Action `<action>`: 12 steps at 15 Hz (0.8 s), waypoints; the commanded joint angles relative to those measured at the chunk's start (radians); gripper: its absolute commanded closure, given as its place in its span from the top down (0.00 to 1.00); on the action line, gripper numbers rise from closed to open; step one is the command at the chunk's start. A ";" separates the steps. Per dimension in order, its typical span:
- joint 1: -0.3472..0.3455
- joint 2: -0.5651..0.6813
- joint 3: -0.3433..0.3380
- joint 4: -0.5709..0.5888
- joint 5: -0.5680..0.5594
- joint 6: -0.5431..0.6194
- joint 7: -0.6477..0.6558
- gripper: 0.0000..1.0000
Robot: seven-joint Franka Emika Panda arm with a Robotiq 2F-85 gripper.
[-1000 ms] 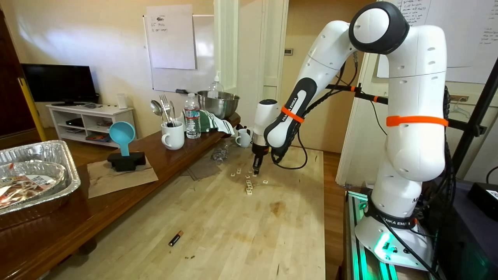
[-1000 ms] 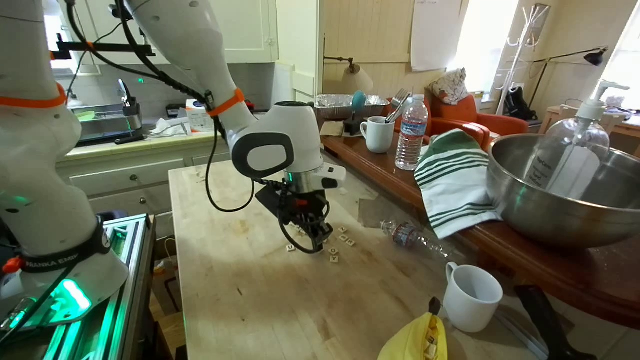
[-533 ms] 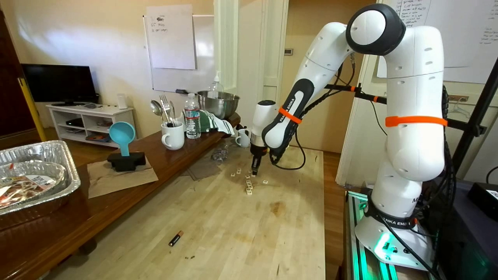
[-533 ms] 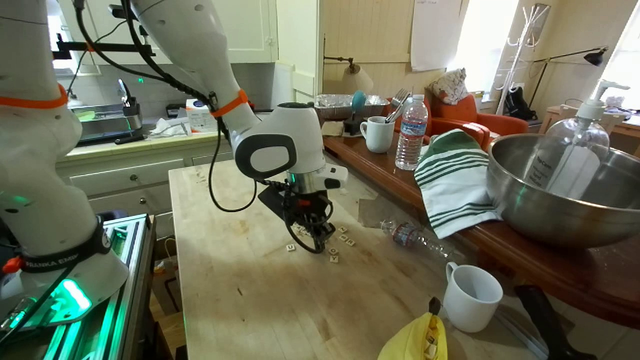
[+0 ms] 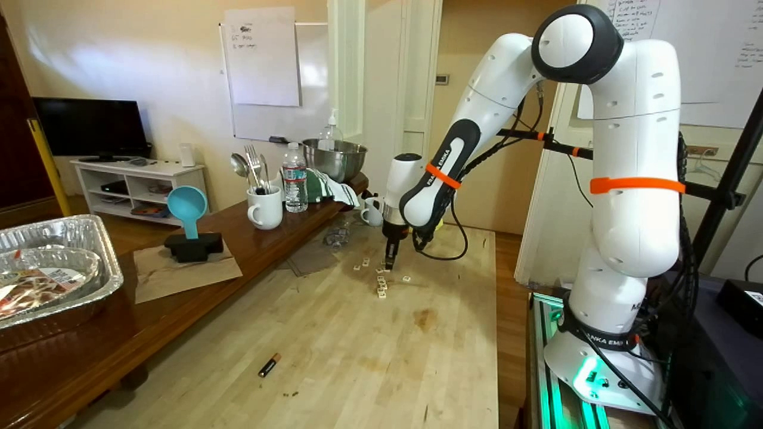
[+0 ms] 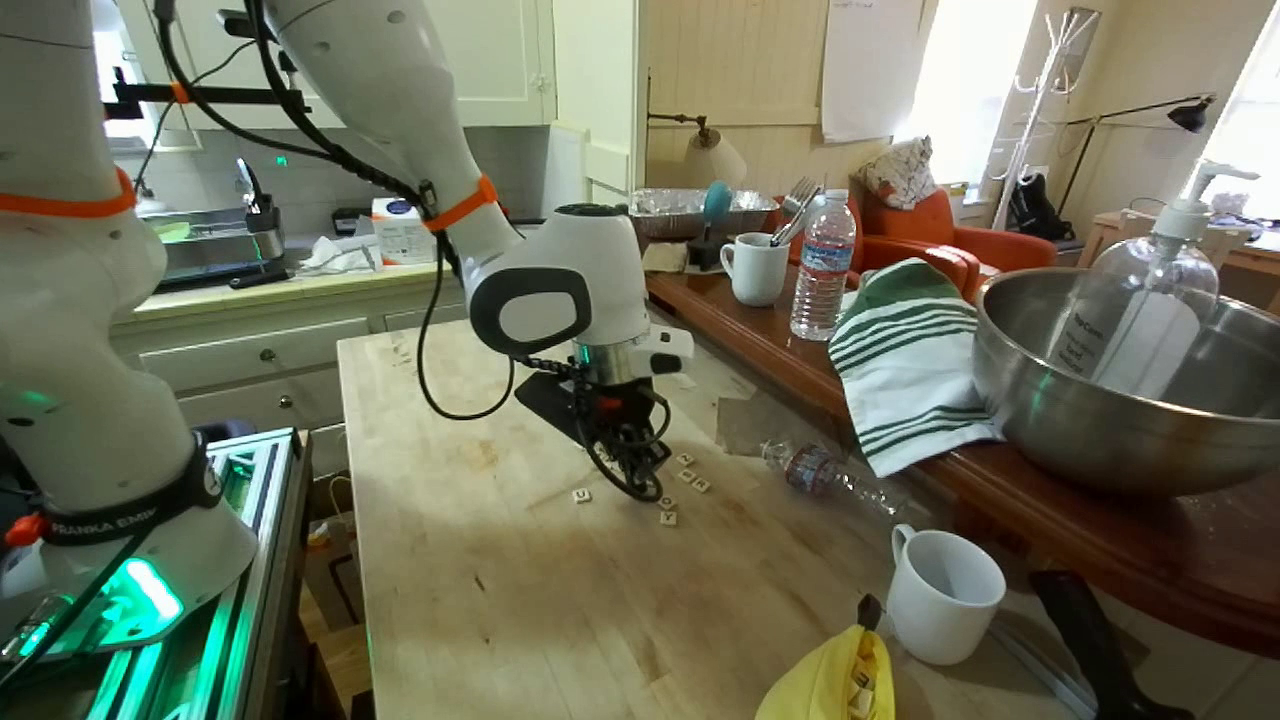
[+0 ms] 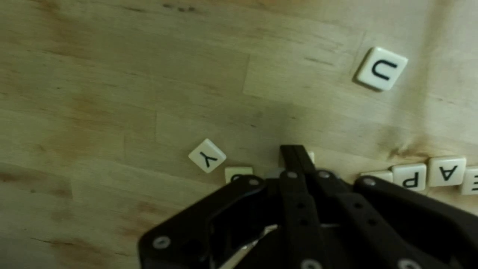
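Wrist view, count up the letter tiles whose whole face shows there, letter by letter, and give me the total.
U tile: 1
Y tile: 1
P tile: 1
A tile: 1
Total: 4, leaving out the tiles partly hidden by the gripper and the edge tile that the picture cuts off.

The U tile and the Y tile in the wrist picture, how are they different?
The U tile has a curvy letter; the Y tile has a letter made of straight lines. The U tile lies off by itself; the Y tile lies close to another tile. In the wrist view the U tile looks bigger, the Y tile smaller. Both are cream-colored with black letters, face up on the wooden table.
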 commanded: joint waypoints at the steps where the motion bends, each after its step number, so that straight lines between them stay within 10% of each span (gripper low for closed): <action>1: 0.006 0.002 -0.001 -0.053 -0.027 -0.041 -0.017 0.00; 12: 0.029 -0.047 0.018 -0.145 -0.056 -0.041 -0.041 0.00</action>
